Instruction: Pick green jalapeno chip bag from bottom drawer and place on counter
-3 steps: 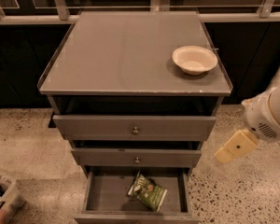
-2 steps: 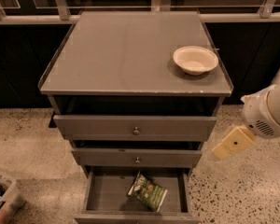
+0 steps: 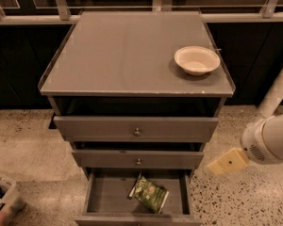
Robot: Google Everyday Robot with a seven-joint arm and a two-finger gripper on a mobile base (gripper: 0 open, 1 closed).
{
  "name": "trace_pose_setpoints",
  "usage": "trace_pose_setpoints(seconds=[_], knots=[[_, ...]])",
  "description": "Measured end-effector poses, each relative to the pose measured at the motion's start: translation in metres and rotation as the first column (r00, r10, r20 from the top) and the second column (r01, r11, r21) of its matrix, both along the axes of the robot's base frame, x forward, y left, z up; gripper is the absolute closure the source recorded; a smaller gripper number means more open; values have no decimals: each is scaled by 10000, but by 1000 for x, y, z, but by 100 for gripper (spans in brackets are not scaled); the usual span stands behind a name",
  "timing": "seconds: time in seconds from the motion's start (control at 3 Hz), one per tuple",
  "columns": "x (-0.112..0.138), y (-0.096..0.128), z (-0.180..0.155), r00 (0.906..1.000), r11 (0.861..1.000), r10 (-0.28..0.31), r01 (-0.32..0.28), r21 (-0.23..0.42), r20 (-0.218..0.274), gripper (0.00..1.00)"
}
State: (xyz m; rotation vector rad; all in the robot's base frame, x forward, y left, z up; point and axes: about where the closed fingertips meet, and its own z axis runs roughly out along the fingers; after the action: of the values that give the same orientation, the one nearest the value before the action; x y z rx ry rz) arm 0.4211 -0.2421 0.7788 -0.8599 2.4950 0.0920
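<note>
The green jalapeno chip bag [image 3: 150, 195] lies flat in the open bottom drawer [image 3: 104, 192], right of its middle, with a pale end pointing to the upper left. My gripper [image 3: 227, 162], a cream-coloured tip on a white arm, hangs over the floor to the right of the cabinet. It is level with the middle drawer, above and to the right of the bag, apart from it, and holds nothing I can see. The counter [image 3: 122, 55] is the flat grey top of the cabinet.
A white bowl [image 3: 196, 60] stands on the counter's right front part. Two wider drawers with round knobs [image 3: 137, 132] sit above the bottom one, slightly pulled out. A bin [image 3: 1, 197] is on the speckled floor at lower left. A railing runs behind the cabinet.
My gripper has moved a little to the left and downward, closer to the cabinet's right side. The bag, bowl and drawers have not moved.
</note>
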Motion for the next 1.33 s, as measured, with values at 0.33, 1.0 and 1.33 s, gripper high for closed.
trace_pose_setpoints(seconds=[0.33, 1.0, 1.33], knots=[[-3, 7, -50, 9973, 9954, -724, 716, 631, 97, 0], [-3, 20, -92, 9990, 9840, -450, 445, 1725, -6, 0], [-6, 15, -92, 9950, 9836, -992, 960, 1524, 134, 0]])
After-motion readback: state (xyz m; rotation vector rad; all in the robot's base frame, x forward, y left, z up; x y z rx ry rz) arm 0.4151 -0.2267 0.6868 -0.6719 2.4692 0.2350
